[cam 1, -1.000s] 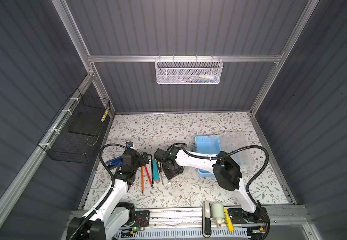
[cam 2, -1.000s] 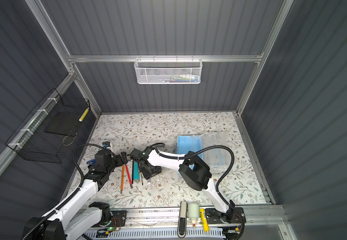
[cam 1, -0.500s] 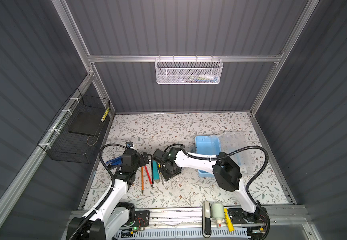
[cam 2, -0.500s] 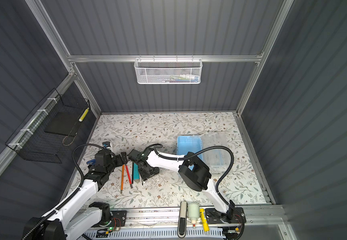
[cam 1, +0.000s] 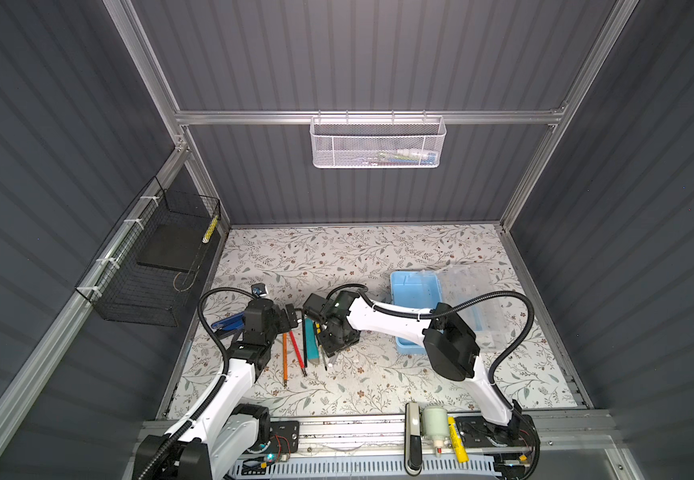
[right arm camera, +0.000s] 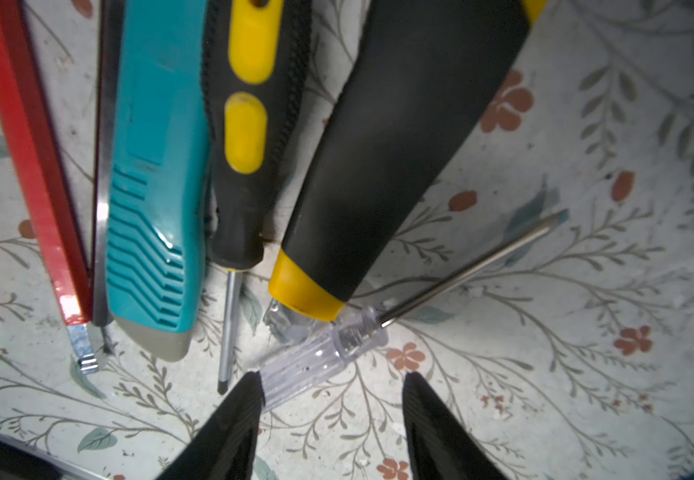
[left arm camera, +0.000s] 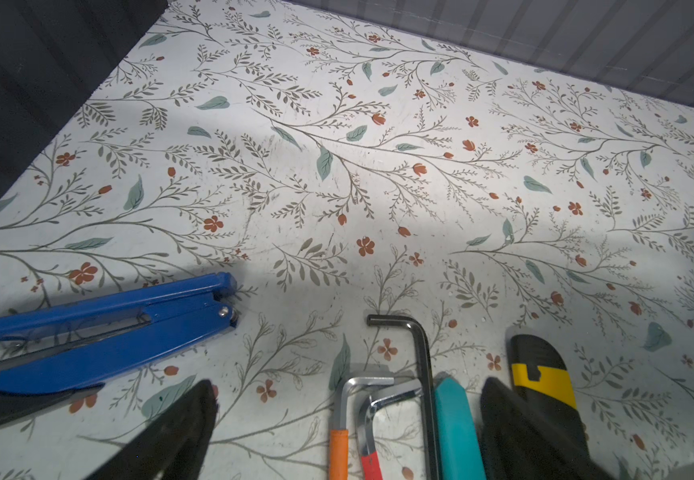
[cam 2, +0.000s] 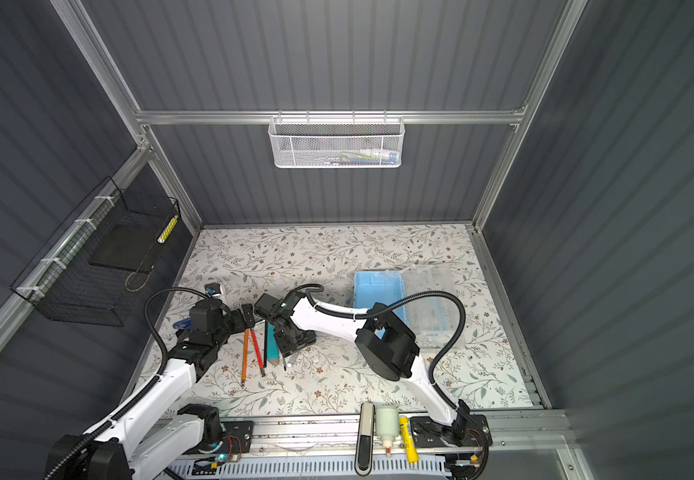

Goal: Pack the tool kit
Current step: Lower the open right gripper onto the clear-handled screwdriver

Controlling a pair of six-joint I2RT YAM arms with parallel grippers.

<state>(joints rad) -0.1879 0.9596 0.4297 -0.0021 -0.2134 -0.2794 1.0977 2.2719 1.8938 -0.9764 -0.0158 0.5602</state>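
Right hand (right arm camera: 332, 379) edged left, half open, empty; clear screwdriver (right arm camera: 316, 361) plain only in right wrist view; left hand (left arm camera: 349, 386) wide open.

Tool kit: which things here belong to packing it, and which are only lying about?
For the job: tool kit, teal knife, clear screwdriver, yellow-black screwdriver, hex keys, blue stapler.
Lying about: white mesh basket, black wire basket, yellow marker, white bottle.
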